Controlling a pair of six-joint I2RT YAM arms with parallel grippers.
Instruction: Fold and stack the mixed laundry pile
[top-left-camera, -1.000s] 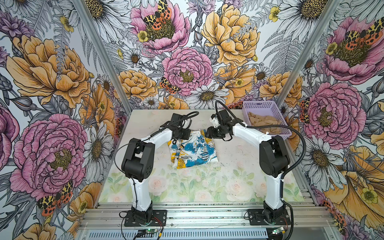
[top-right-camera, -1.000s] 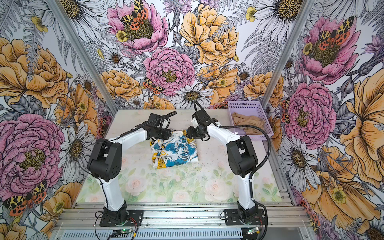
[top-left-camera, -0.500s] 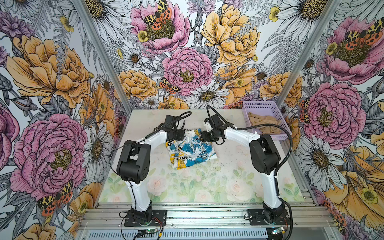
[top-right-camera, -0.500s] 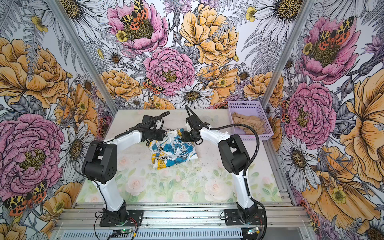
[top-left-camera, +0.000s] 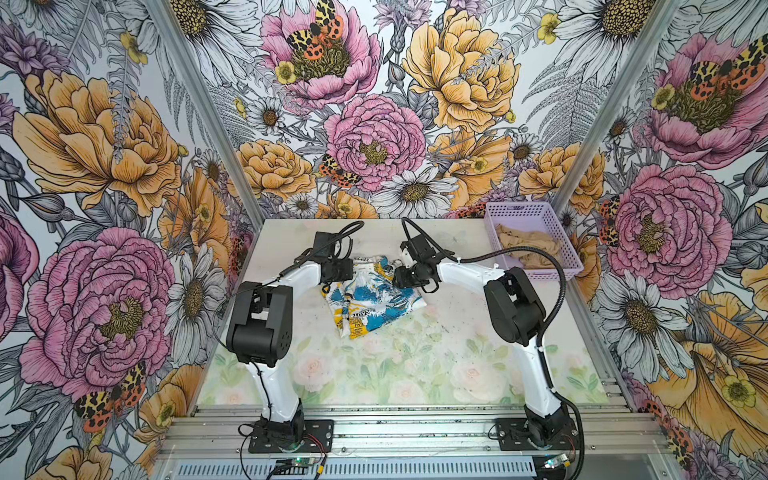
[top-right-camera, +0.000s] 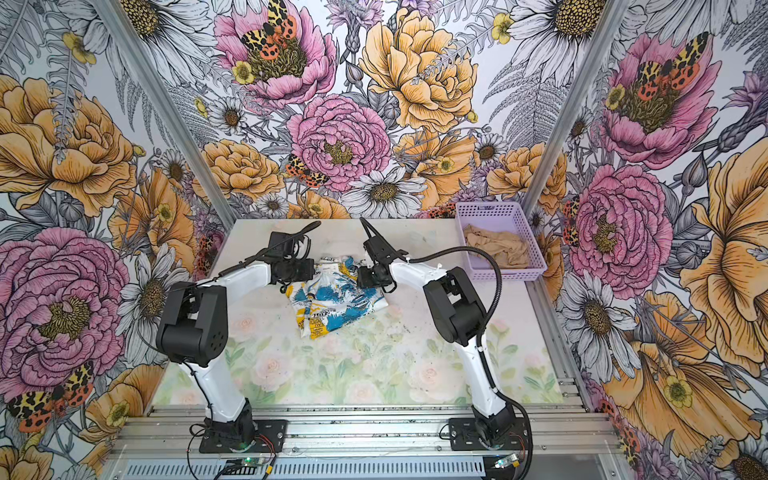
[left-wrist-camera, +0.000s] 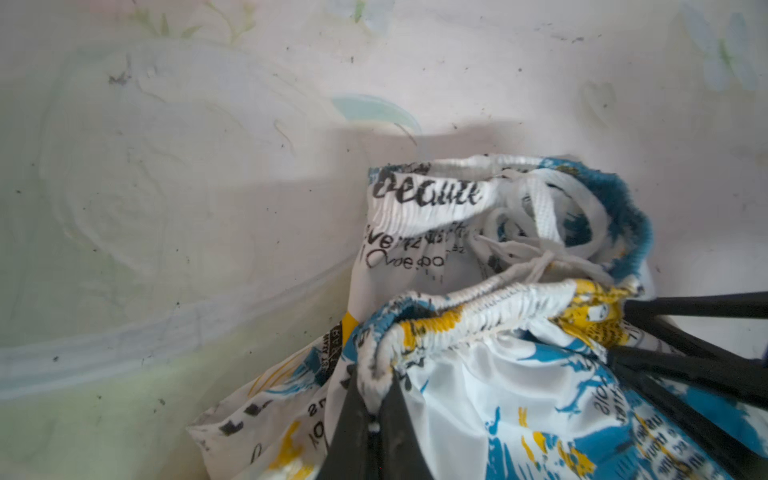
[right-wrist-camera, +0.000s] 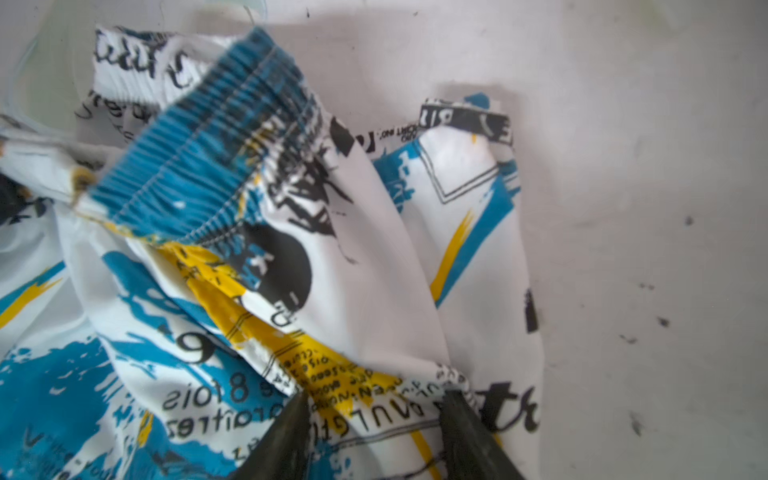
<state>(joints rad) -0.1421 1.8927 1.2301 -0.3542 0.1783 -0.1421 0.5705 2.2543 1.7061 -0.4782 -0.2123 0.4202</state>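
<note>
L gripper (left-wrist-camera: 376, 409) pinching printed garment (top-left-camera: 370, 297) waistband, R gripper (right-wrist-camera: 374, 419) spread – on fabric

Both arms reaching inward, upper centre of both top views.
Left gripper (left-wrist-camera: 376, 409) is pinching closed; right gripper (right-wrist-camera: 374, 419) is standing half apart.

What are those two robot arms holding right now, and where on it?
The left gripper pinches the printed garment at its gathered elastic waistband. The right gripper has its fingers apart over the cloth, gripping nothing.
</note>
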